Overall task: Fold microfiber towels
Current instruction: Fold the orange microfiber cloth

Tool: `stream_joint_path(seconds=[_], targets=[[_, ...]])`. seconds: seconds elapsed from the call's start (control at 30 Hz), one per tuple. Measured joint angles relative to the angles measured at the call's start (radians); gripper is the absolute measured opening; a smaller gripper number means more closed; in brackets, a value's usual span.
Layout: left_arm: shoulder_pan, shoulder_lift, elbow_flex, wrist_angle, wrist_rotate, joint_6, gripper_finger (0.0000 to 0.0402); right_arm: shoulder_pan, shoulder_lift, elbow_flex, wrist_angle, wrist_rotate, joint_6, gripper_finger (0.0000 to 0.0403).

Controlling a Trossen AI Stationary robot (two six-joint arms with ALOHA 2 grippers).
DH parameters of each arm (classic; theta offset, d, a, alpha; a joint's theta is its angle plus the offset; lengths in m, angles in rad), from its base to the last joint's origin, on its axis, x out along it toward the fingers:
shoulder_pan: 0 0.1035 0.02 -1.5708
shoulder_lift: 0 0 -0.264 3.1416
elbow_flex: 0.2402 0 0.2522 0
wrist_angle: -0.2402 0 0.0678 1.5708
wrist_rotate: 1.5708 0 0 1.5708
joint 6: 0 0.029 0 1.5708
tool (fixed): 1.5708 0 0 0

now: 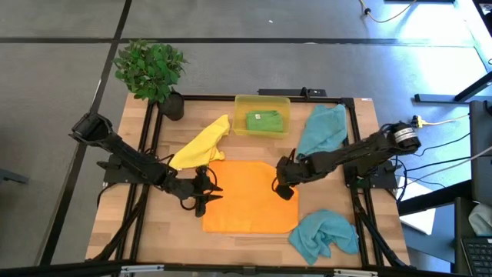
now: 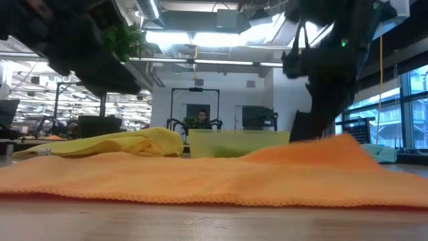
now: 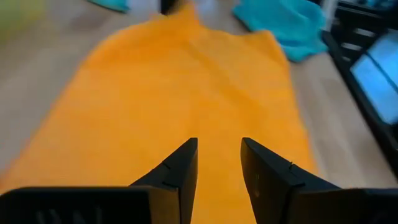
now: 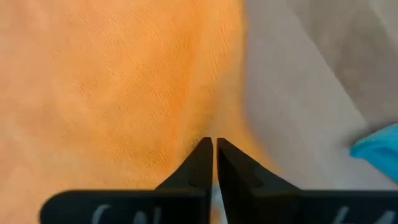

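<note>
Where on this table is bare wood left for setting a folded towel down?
Bare wood shows left of the orange towel, below the yellow towel, and in a small gap between the two teal towels on the right. The middle and the back by the yellow bin are crowded.

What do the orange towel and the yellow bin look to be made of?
Orange towel: soft fabric, likely microfiber; matte with a fine woven texture and drooping folds. Yellow bin: apparently thin plastic, smooth and translucent, since the green towel inside shows through its wall in the low view.
</note>
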Motion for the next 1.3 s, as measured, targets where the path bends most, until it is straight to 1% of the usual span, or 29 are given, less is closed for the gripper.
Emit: stream_joint_path(seconds=[0.1,0.3,0.47,0.57,0.67,0.73,0.8,0.9,0.97,1.13,1.2,1.3], targets=[[-0.044,0.0,0.0,0.001,0.005,0.0,0.0114,0.02,-0.033,0.001,0.006,0.012,-0.042,0.0038],[-0.141,0.0,0.0,0.002,0.005,0.0,0.0114,0.081,-0.044,0.002,0.034,0.013,-0.161,0.0045],[-0.22,0.0,0.0,0.0,0.002,0.0,0.0114,0.191,-0.028,0.003,0.127,-0.03,-0.287,0.0046],[-0.257,0.0,0.0,0.0,-0.024,0.0,0.0114,0.257,-0.013,0.003,0.172,-0.03,-0.288,0.0056],[-0.286,0.0,0.014,-0.005,-0.043,0.001,0.0114,0.314,0.005,0.003,0.184,-0.029,-0.245,0.0081],[-0.301,0.009,0.048,-0.031,-0.056,0.007,0.0114,0.347,0.012,0.003,0.177,-0.029,-0.224,0.0104],[-0.314,0.03,0.09,-0.095,-0.067,0.025,0.0114,0.376,0.015,0.003,0.176,-0.029,-0.212,0.0128],[-0.32,0.098,0.172,-0.177,-0.065,0.031,0.0114,0.413,0.015,0.003,0.176,-0.027,-0.209,0.0159],[-0.32,0.153,0.225,-0.232,-0.048,0.031,0.0114,0.437,0.015,0.004,0.175,-0.027,-0.207,0.0173],[-0.327,0.263,0.321,-0.307,-0.003,0.041,0.0122,0.486,0.015,0.004,0.176,-0.021,-0.179,0.0181],[-0.331,0.29,0.35,-0.342,-0.001,0.042,0.0132,0.504,0.015,0.005,0.174,-0.017,-0.164,0.0181],[-0.337,0.307,0.379,-0.368,-0.001,0.033,0.0151,0.523,0.015,0.005,0.17,0.023,-0.148,0.0181]])
